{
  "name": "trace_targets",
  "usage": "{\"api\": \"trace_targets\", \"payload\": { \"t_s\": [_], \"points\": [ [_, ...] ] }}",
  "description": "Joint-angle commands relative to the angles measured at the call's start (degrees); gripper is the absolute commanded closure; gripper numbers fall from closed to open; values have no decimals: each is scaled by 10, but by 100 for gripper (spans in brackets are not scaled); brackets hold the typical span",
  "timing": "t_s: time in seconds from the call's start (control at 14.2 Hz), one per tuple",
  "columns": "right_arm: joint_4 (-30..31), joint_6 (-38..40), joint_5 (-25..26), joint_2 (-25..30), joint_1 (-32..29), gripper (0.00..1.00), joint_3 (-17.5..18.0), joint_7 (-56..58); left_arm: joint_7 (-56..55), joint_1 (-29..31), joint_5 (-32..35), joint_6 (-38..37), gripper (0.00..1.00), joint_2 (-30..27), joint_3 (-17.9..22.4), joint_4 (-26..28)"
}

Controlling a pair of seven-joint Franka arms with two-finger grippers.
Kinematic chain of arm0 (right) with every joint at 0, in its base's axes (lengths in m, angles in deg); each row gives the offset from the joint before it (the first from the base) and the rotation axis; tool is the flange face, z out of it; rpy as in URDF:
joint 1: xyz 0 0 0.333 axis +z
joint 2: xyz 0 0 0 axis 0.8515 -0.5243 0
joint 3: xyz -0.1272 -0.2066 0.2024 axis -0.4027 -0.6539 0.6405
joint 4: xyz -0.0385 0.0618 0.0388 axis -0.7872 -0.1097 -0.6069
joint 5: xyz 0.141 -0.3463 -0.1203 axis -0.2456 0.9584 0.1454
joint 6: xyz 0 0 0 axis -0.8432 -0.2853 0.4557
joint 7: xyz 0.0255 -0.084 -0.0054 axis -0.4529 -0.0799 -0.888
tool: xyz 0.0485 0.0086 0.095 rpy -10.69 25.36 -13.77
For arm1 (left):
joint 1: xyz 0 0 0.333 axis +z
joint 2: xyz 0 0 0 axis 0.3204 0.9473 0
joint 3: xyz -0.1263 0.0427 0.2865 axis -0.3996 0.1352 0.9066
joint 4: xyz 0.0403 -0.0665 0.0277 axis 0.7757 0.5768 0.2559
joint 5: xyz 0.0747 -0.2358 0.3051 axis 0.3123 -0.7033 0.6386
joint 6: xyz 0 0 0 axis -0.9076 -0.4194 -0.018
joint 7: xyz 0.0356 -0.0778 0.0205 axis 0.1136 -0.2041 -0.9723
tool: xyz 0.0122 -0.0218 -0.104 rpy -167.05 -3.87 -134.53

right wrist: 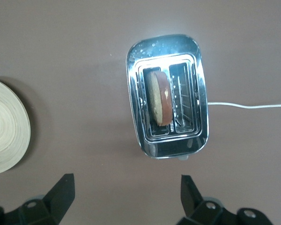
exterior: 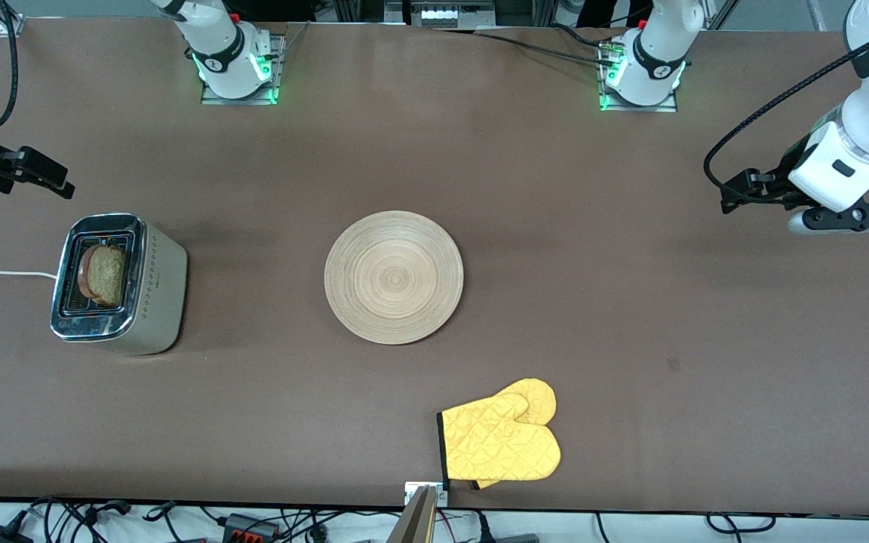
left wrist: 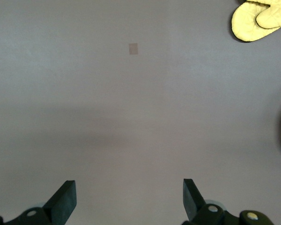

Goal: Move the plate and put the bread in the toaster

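Bread [exterior: 105,274]: sitting in one slot of the toaster [exterior: 119,284], toward the right arm's end of the desk [exterior: 631,302].
Plate [exterior: 394,277]: mid-desk, bare.
Right gripper [right wrist: 126,197]: above the toaster, fingers apart, empty.
Left gripper [left wrist: 129,199]: over bare desk, fingers apart, waiting.
Oven mitts [exterior: 502,437]: nearer the front camera than the plate.
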Motion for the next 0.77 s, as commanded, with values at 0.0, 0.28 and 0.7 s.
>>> {"api": "trace_targets", "payload": {
  "t_s": [0.0, 0.28, 0.7],
  "points": [
    [2, 10, 1, 7, -12, 0, 12, 9, 5, 4, -10, -10, 0, 2, -1, -7],
    [3, 8, 3, 8, -10, 0, 12, 9, 6, 8, -18, -10, 0, 2, -1, -7],
    [5, 9, 2, 13, -11, 0, 12, 17, 6, 10, -18, -10, 0, 2, -1, -7]
  ]
}}
